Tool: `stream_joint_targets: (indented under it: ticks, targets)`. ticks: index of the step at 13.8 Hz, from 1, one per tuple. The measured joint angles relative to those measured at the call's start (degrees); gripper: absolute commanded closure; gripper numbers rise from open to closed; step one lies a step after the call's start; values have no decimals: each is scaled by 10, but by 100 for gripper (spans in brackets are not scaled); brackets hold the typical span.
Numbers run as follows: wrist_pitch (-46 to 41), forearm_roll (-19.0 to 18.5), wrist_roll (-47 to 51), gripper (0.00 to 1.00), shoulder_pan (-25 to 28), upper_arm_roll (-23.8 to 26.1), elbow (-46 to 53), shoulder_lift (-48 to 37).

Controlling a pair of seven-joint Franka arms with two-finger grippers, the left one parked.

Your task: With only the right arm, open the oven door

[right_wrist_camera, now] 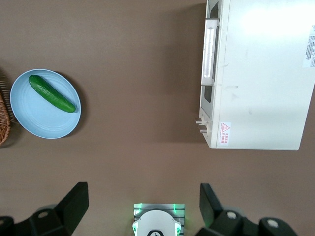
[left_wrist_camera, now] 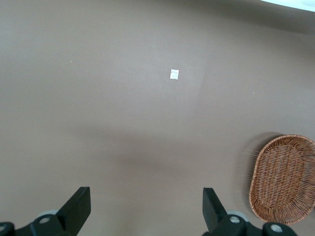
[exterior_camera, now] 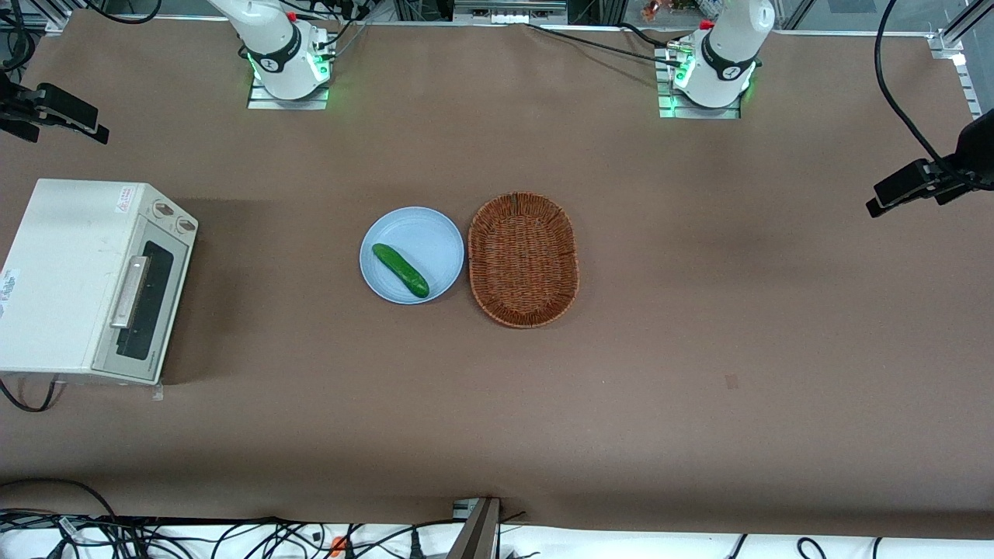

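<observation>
Right wrist view: gripper (right_wrist_camera: 142, 206) high above table, to the side of oven door (right_wrist_camera: 208, 64) (shut, handle untouched), jaws apart, ready for approach.

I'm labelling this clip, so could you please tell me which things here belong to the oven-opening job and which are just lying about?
Part of the job:
- oven door, shut, on the toaster oven
- right arm's gripper, open, high above the table

Just lying about:
- blue plate
- cucumber on it
- wicker basket beside the plate

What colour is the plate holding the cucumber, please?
The plate is light blue, clearest in the front view.
</observation>
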Motion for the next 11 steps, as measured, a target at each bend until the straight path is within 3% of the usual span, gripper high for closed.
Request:
stream_joint_targets:
  ticks: [11]
  targets:
    - [0,0,0,0,0,5,4,0]
